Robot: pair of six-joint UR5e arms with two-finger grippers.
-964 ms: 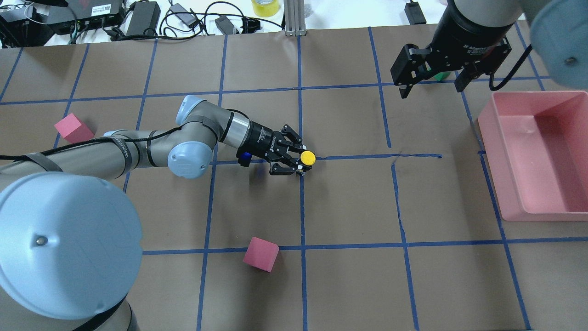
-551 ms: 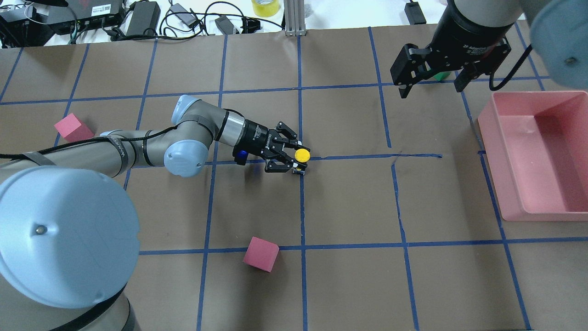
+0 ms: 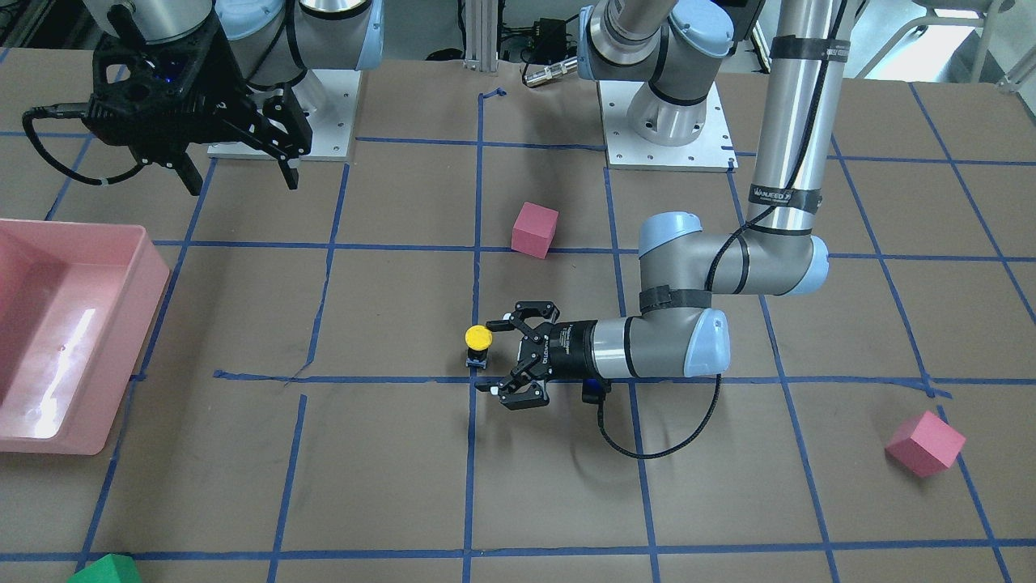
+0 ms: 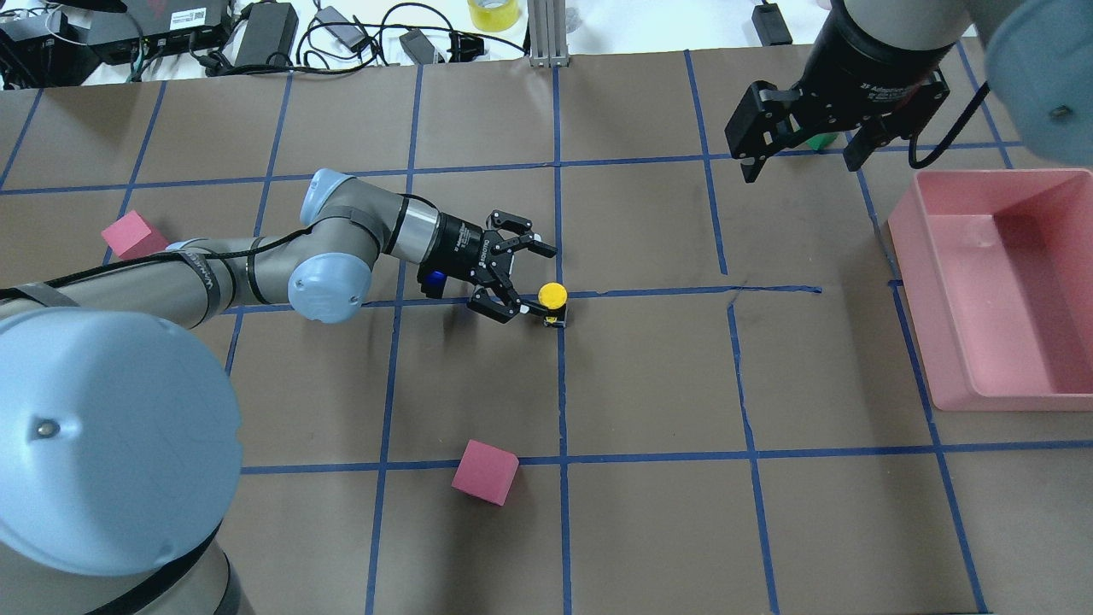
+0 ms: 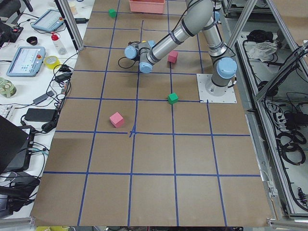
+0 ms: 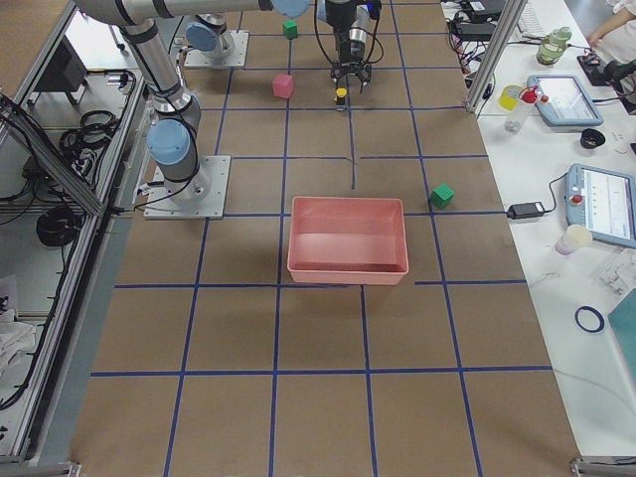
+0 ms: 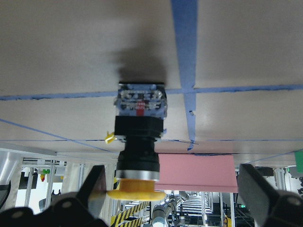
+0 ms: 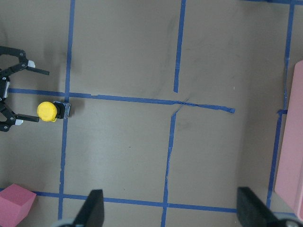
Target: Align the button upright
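Observation:
The button (image 4: 553,299), with a yellow cap, black body and whitish base, stands upright on the table at a crossing of blue tape lines. It also shows in the front view (image 3: 477,340), the left wrist view (image 7: 138,142) and the right wrist view (image 8: 47,111). My left gripper (image 4: 534,282) is open and empty, lying low just to the left of the button, apart from it, with the button a little ahead of its fingertips (image 7: 97,179). My right gripper (image 4: 803,158) is open and empty, high above the far right of the table.
A pink tray (image 4: 918,282) stands at the right edge. One pink cube (image 4: 485,471) lies nearer the robot, another (image 4: 132,237) at the far left. A green cube (image 4: 821,141) is partly hidden behind the right gripper. Cables and power bricks lie beyond the table's far edge.
My left gripper, which was around the button, has drawn back to the left and stands open clear of it. The button's cap shifted slightly left. The right arm has not moved.

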